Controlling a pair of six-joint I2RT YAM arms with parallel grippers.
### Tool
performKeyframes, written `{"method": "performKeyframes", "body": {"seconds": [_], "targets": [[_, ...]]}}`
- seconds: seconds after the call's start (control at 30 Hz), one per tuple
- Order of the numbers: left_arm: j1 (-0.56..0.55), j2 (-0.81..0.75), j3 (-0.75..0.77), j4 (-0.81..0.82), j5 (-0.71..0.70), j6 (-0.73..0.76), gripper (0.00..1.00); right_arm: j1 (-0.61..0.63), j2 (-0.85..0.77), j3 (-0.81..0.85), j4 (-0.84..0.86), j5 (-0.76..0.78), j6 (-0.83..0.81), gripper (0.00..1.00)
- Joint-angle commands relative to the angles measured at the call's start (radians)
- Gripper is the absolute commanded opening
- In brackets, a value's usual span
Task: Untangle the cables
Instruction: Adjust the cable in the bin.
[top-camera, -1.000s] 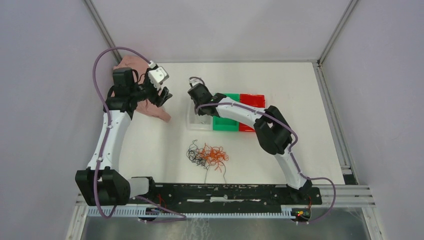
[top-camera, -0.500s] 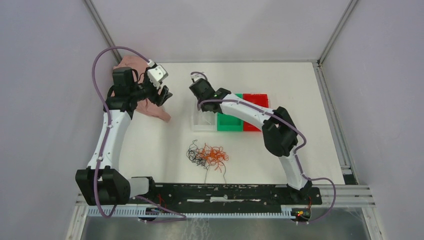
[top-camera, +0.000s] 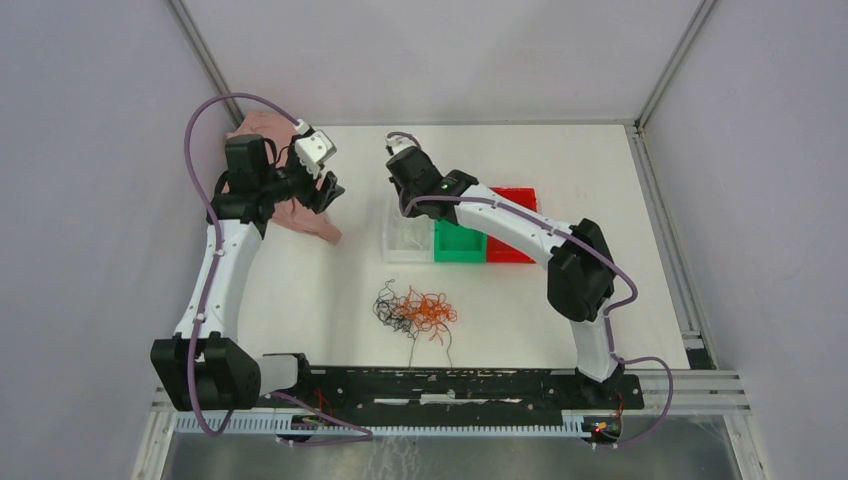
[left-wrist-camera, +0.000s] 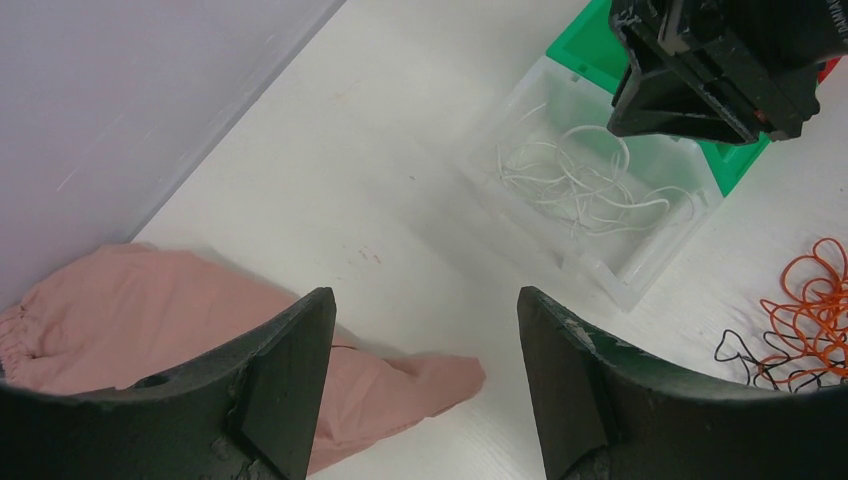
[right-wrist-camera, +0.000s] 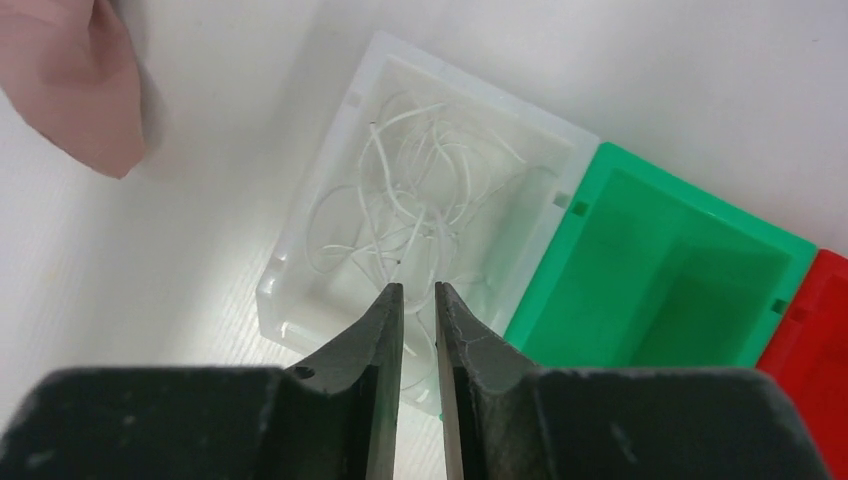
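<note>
Sprawling crosswise, the cables (top-camera: 415, 312) trail tails nearward (left gripper (left-wrist-camera: 425, 312) wide, right gripper (right-wrist-camera: 418, 292) barely parted).

Clear bin (right-wrist-camera: 310, 215), white wires (right-wrist-camera: 420, 190) inside. Right of it: green bin (right-wrist-camera: 660, 290), then red bin (top-camera: 512, 200). Left: pink cloth (top-camera: 312, 220). Nearer: cables (top-camera: 420, 310), orange and black.
</note>
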Motion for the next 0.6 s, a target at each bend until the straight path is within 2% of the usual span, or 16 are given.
{"method": "performKeyframes", "body": {"seconds": [0.0, 0.27, 0.43, 0.57], "targets": [[0.006, 0.001, 0.04, -0.006, 0.015, 0.002, 0.75, -0.003, 0.048, 0.039, 0.037, -0.104, 0.038, 0.22], [0.005, 0.007, 0.026, -0.038, 0.05, 0.009, 0.75, -0.057, 0.154, 0.014, 0.086, -0.157, 0.075, 0.09], [0.005, 0.002, 0.017, -0.038, 0.053, 0.009, 0.75, -0.079, 0.194, -0.002, 0.115, -0.168, 0.066, 0.04], [0.006, -0.009, 0.004, -0.03, 0.056, 0.006, 0.75, -0.087, 0.21, 0.018, 0.12, -0.198, 0.039, 0.04]]}}
